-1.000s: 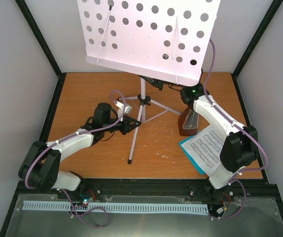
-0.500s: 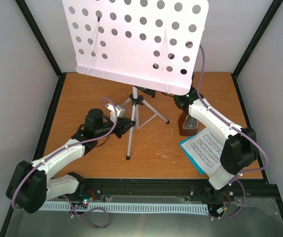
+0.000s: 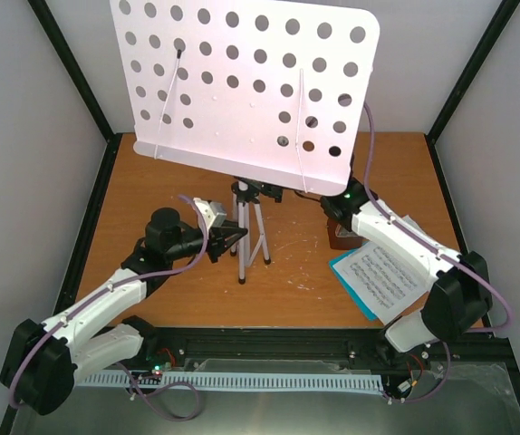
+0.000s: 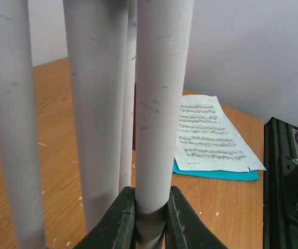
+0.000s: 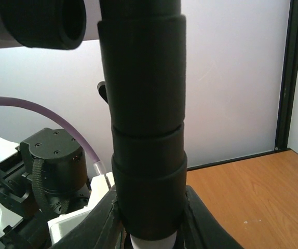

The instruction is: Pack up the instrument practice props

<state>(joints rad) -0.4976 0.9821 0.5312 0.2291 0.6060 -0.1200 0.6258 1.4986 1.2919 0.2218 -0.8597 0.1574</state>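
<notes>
Orange-brown wooden worktop (image 3: 151,181), white walls (image 3: 24,136) around. The left gripper (image 4: 151,220) pinches a white tube leg (image 4: 157,104) of the silver-white tripod music stand with perforated white desk (image 3: 242,82). The right gripper (image 5: 149,220) clamps its black collar (image 5: 146,129).

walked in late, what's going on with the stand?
Both arms are on the music stand. The left hand is clamped on one tripod leg, and the legs stand close together. The right hand grips the black collar on the shaft under the desk. Nothing is packed yet: the sheet music lies on the teal booklet on the table, with the metronome partly hidden behind the right arm.
</notes>
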